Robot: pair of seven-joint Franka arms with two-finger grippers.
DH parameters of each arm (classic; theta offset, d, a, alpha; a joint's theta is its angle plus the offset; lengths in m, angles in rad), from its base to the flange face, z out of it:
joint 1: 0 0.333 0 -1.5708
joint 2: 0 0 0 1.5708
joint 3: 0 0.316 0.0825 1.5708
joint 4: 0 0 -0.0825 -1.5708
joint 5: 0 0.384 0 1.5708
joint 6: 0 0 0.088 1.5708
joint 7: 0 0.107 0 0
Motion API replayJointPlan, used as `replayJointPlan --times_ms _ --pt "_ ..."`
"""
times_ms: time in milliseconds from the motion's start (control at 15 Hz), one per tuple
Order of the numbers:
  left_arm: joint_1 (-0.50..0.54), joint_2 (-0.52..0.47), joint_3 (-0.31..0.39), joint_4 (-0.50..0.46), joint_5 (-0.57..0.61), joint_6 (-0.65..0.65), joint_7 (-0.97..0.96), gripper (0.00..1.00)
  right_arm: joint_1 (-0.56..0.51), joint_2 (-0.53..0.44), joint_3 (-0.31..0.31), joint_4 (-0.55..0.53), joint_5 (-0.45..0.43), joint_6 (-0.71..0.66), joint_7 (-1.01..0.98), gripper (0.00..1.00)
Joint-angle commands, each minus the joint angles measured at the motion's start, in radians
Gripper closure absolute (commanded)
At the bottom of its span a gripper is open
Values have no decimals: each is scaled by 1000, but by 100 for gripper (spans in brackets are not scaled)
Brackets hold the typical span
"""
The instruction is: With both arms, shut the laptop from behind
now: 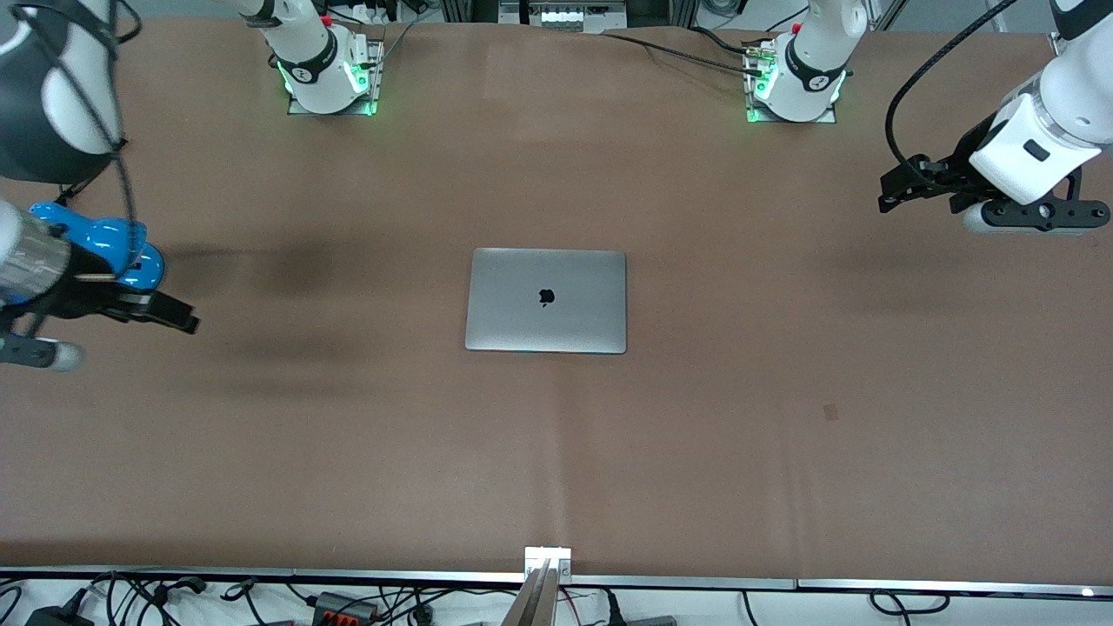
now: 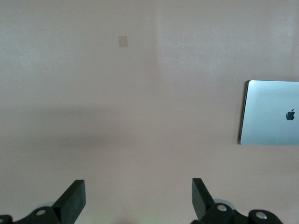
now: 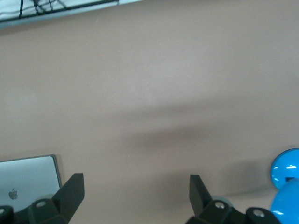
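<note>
Front view showed the laptop (image 1: 546, 301) already shut flat on the counter (image 1: 783, 391); left gripper (image 1: 896, 187) and right gripper (image 1: 178, 315), fingers spread, empty, should stay well apart from it.

A brown table (image 1: 696, 435) fills the scene. A small blue desk lamp (image 1: 113, 252) stands at the right arm's end. A small darker patch (image 1: 830, 411) marks the tabletop nearer the front camera, toward the left arm's end. Black cables (image 1: 261, 600) lie along the near edge.
</note>
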Motion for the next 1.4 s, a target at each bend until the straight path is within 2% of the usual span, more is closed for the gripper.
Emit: replayJointPlan --times_ms 0,67,200,400,600,800,1067,1200,1333 --pt "-27 -7 11 -6 34 4 18 0 -188 -49 198 -10 -77 7 -11 0" --pt "-24 -4 10 2 36 4 23 0 -219 -55 227 -11 -99 7 -23 0" --pt "-23 -3 -1 2 38 7 24 0 -232 -60 235 -11 -140 17 -68 0" --pt "-24 -10 -15 -7 94 19 -2 0 -291 -72 285 -13 -145 28 -132 0" --pt "-11 -8 -12 -11 93 33 -66 0 -287 -101 289 -36 -148 5 -120 0" --pt "-9 -7 -10 -8 82 31 -66 0 -285 -167 287 -135 -153 13 -123 0" --pt "-1 0 -6 -4 77 31 -59 0 -285 -309 287 -348 -163 88 -143 0" --pt "-1 1 -6 -3 77 28 -57 0 -285 -351 289 -392 -180 74 -149 0" --pt "0 3 -6 -1 77 28 -55 0 -285 -359 289 -387 -180 40 -151 0"
